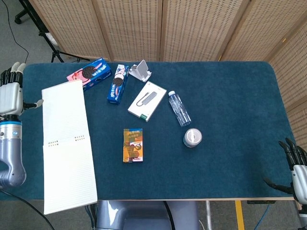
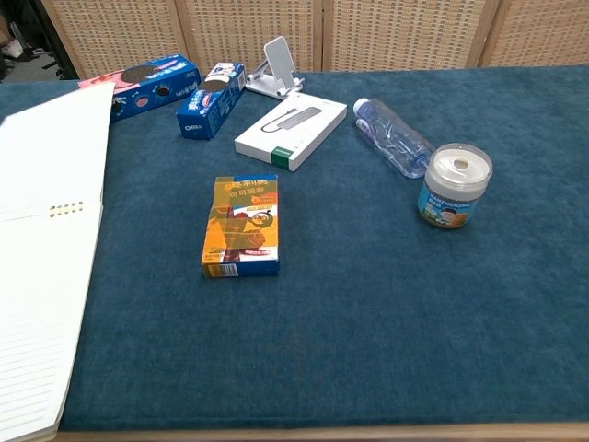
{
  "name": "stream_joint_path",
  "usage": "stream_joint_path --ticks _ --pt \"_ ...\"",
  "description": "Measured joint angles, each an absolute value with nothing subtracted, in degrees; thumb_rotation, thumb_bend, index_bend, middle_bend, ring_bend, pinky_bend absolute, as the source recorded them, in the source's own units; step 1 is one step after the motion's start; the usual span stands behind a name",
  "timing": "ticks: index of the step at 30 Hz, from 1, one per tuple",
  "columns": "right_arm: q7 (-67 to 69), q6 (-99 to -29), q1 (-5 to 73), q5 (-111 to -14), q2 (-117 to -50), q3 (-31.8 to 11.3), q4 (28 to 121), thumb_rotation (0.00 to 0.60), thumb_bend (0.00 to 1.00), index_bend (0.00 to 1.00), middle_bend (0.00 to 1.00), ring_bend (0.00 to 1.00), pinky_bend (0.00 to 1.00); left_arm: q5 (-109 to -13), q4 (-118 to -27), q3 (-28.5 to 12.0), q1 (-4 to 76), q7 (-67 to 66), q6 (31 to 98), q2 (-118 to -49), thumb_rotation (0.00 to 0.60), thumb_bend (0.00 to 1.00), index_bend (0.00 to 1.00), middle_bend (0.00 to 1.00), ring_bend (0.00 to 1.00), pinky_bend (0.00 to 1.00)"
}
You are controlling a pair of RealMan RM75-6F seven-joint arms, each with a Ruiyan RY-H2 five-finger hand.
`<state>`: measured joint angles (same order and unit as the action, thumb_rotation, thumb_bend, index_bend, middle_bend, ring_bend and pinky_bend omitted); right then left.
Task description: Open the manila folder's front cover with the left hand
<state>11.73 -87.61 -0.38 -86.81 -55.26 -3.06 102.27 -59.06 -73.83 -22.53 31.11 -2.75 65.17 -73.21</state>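
Folder (image 1: 67, 143) lies open on the table (image 1: 230, 110), front cover (image 1: 62, 112) folded back with its far end up on the cookie box, just right of the left hand (image 1: 10, 93), whose fingers (image 1: 14, 72) point up, loosely apart, holding nothing; right hand (image 1: 296, 170) at the near right edge, fingers spread, empty.

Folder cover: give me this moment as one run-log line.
front cover: flipped open, far end up on the cookie box | left hand: beside cover's left edge, holding nothing | right hand: idle at table's near right corner
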Motion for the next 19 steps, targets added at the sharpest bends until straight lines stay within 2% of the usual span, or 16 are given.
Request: stream_joint_path --ticks 4,9,14,19 --pt "11.22 -88.35 -0.52 -87.03 -55.45 -3.19 102.17 0.6 0.0 0.03 0.0 0.0 0.0 -60.46 -81.05 -20.15 27.96 -2.18 65.33 -69.07 0.6 0.0 0.0 0.0 0.0 0.0" --pt "8.64 -90.68 -0.92 -87.02 -56.39 -4.03 101.14 0.6 0.0 0.03 0.0 0.0 0.0 -66.42 -91.06 -14.04 20.94 -0.65 69.34 -64.53 0.6 0.0 0.0 0.0 0.0 0.0" --pt "4.86 -94.16 -1.63 -86.98 -58.08 -5.31 99.61 0.6 0.0 0.03 0.0 0.0 0.0 -75.19 -94.73 -7.14 14.11 1.1 76.49 -63.1 0.6 0.0 0.0 0.0 0.0 0.0" --pt "4.41 -94.93 -2.04 -86.93 -58.41 -5.73 99.39 0.6 0.0 0.03 0.0 0.0 0.0 -80.32 -95.63 -3.66 10.59 0.57 81.43 -63.49 0.6 0.0 0.0 0.0 0.0 0.0"
